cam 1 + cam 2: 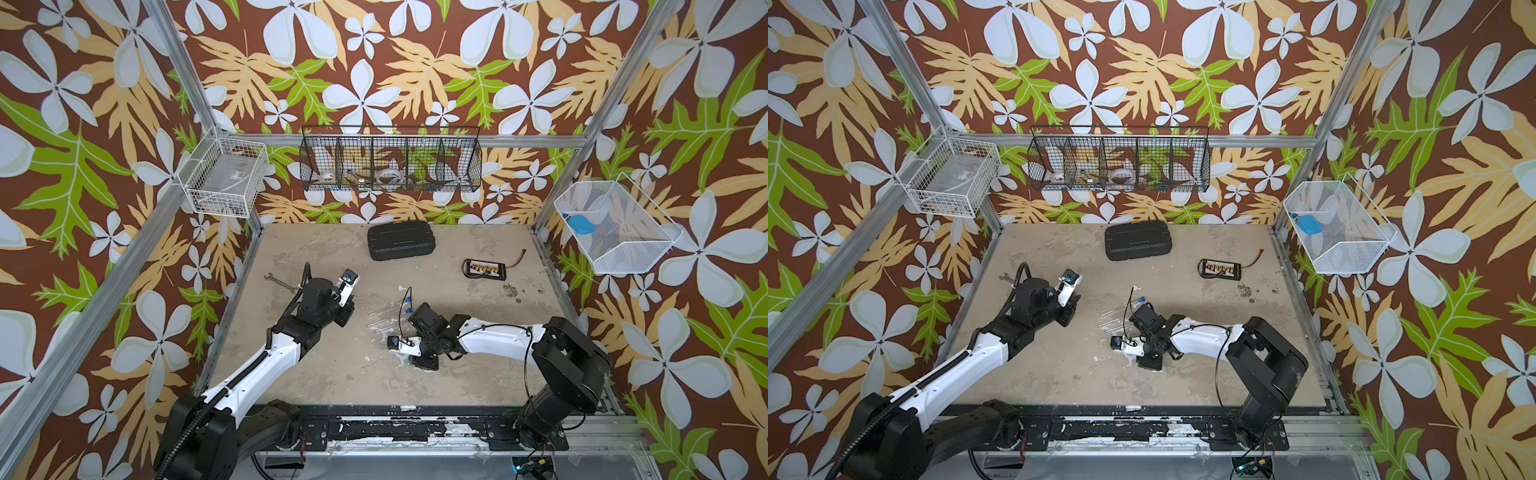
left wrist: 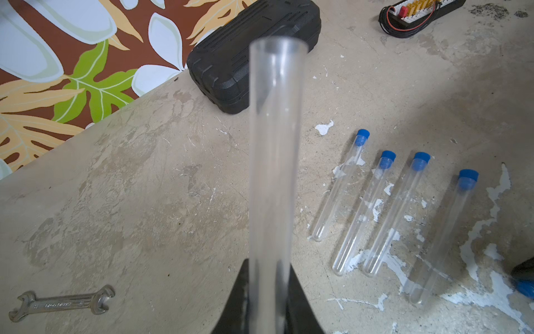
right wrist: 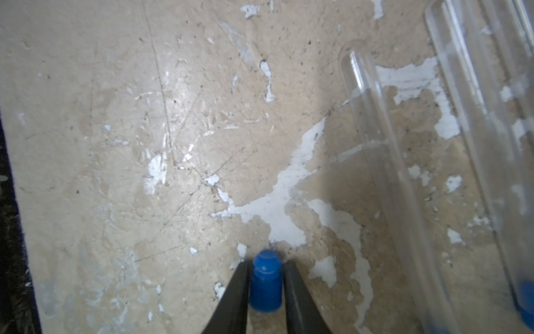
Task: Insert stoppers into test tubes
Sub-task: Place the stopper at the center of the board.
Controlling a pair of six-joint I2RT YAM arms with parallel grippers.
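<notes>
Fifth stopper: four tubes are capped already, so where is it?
Right wrist view: the stopper is between the right gripper's open fingers, not yet gripped, beside the capped tubes lying on the table.

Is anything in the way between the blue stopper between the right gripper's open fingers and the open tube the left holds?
Nothing upright. Four capped tubes lie flat on the table between the stopper and the open tube; lifting should clear them.

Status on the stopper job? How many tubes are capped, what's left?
Done: four tubes lie on the table, each with a blue stopper in its mouth.
In hand: the left claw grips the fifth tube, its mouth open; the right claw is still open around a loose stopper.
Left: seat that stopper in the held tube.
</notes>
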